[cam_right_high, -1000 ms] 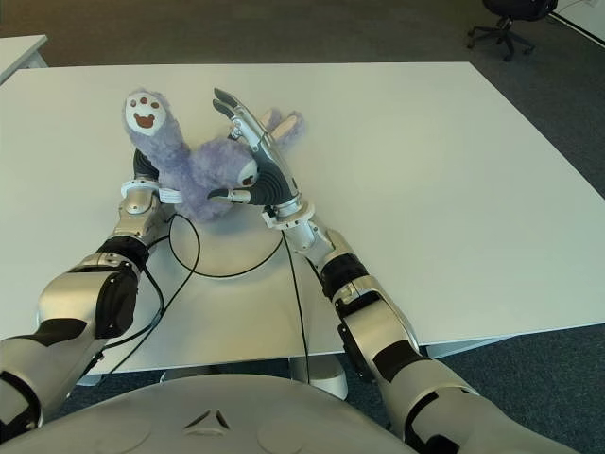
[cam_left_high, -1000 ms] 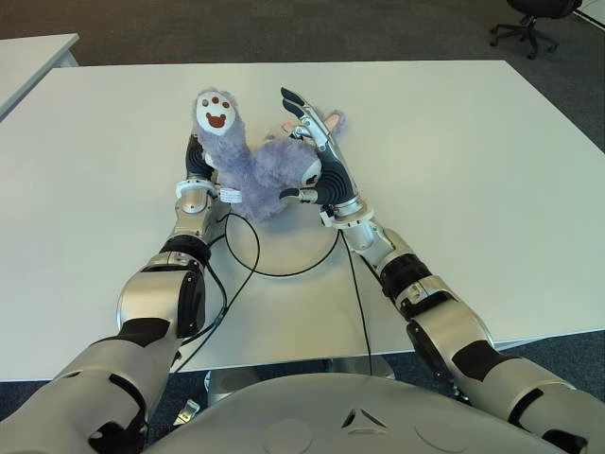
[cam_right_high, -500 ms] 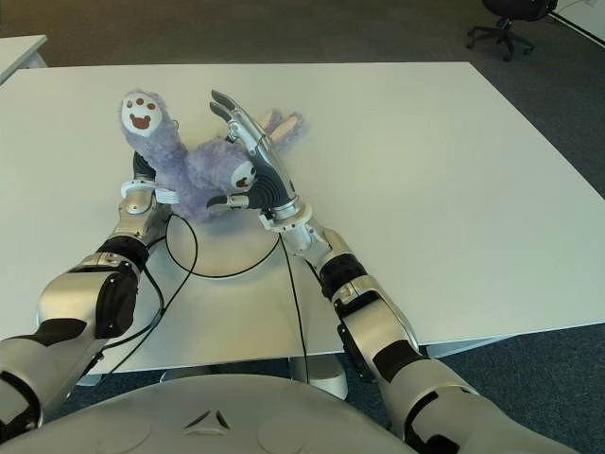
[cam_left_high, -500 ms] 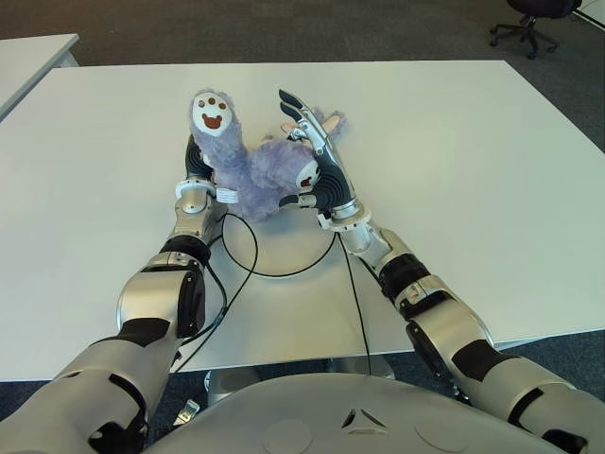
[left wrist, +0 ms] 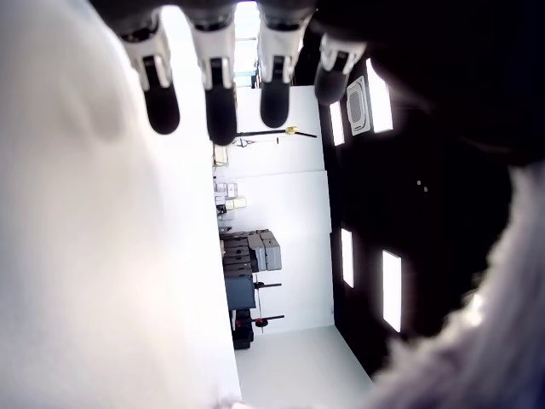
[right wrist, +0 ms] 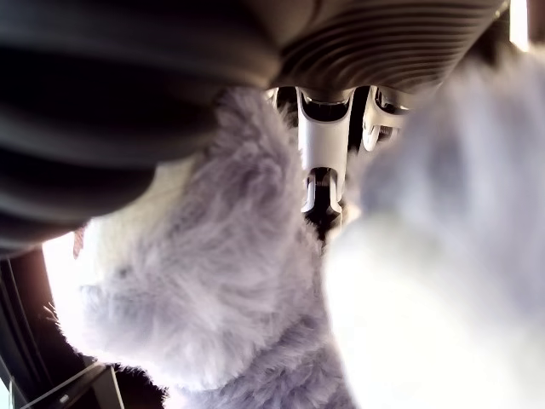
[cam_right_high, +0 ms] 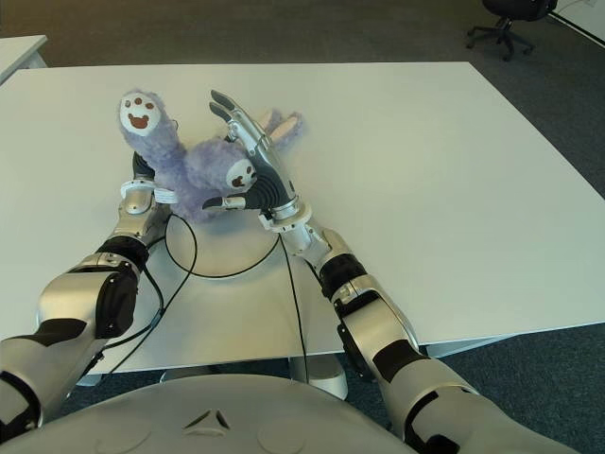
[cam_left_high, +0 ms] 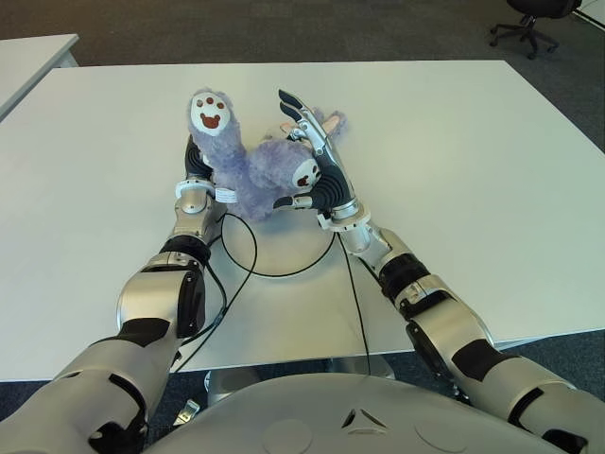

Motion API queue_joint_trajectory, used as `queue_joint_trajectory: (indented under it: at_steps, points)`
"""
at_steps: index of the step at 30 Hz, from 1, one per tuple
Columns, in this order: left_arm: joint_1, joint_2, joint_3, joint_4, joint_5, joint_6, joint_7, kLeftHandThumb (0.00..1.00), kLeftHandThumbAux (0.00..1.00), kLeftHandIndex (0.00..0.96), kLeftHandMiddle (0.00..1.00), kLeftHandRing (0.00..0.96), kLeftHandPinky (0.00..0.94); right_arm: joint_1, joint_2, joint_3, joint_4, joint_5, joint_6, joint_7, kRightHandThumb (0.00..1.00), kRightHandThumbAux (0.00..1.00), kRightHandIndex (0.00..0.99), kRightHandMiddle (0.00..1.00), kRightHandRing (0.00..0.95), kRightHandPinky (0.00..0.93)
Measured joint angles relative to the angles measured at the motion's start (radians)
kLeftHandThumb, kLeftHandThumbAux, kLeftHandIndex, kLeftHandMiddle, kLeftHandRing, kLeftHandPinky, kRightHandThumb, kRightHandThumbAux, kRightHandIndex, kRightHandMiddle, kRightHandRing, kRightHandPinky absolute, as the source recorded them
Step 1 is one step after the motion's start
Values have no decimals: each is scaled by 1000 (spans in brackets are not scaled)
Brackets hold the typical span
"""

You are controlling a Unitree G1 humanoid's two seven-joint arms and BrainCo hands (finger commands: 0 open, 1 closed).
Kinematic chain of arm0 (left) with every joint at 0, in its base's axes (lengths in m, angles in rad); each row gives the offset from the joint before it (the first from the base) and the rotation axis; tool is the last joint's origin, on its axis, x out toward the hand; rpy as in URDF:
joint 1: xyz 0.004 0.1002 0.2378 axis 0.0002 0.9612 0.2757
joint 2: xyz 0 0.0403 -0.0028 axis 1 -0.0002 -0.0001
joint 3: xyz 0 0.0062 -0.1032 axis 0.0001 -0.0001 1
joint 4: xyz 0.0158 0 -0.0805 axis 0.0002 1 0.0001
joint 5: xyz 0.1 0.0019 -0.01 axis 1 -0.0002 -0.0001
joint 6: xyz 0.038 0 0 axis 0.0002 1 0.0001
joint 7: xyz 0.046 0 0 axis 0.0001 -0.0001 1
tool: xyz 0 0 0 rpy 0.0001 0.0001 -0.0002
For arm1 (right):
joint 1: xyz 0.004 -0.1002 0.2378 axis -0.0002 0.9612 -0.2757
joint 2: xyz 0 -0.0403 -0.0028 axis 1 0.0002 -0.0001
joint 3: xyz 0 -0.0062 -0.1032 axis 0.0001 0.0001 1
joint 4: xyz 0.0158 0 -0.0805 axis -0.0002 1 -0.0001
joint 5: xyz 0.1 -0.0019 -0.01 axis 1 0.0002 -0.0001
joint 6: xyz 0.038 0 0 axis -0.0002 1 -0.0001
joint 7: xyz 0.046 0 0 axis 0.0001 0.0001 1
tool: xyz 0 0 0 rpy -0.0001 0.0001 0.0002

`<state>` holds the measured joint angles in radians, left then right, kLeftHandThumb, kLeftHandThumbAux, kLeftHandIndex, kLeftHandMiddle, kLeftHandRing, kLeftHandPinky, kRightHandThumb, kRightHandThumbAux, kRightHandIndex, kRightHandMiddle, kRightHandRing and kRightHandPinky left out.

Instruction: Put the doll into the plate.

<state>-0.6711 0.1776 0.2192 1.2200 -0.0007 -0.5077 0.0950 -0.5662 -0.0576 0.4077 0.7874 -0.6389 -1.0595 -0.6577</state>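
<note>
Two hands: both set against one purple plush toy near the middle of the table.
Doll: fluffy purple plush lying on the white table, between the two hands; one limb stands upright, its pale paw pad with brown spots turned toward the camera; a second pale paw shows just beside the right palm; a pink-tipped part pokes out beyond the right fingers.
Right hand: pressed against the doll's right flank; long fingers extended and pointing away from the robot, thumb extended across the near side of the plush; the right wrist view is filled with purple fur close against the palm, so the hand is in contact but not wrapped round the toy.
Left hand: just behind the upright limb on the doll's left side, mostly hidden by fur in the eye views; its wrist view shows four straight fingertips beside the white tabletop, with fur at one edge of that picture.
Cables: black loops lying on the table in front of the doll, between the two forearms.
Office chair: on the dark floor beyond the far right corner of the table.
Second table: white, at the far left.
</note>
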Motion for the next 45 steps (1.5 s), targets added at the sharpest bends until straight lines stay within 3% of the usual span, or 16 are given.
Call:
queue_joint_trajectory:
  at_steps: [15, 22, 35, 45]
  points:
    - [1, 0, 1, 0, 0, 1, 0, 0, 393, 0, 126, 158, 180, 0, 5, -6, 0, 0, -2, -9, 0, 470, 0, 0, 0, 0]
    - [1, 1, 1, 0, 0, 1, 0, 0, 385, 0, 108, 132, 140, 6, 5, -21, -14, 6, -51, -13, 0, 492, 0, 0, 0, 0]
    - [1, 1, 1, 0, 0, 1, 0, 0, 391, 0, 107, 135, 155, 21, 17, -72, -34, 7, -158, -77, 23, 506, 0, 18, 0, 0]
    - [3, 3, 1, -1, 0, 1, 0, 0, 384, 0, 113, 138, 161, 32, 30, -113, -52, 5, -168, -135, 15, 539, 0, 15, 0, 0]
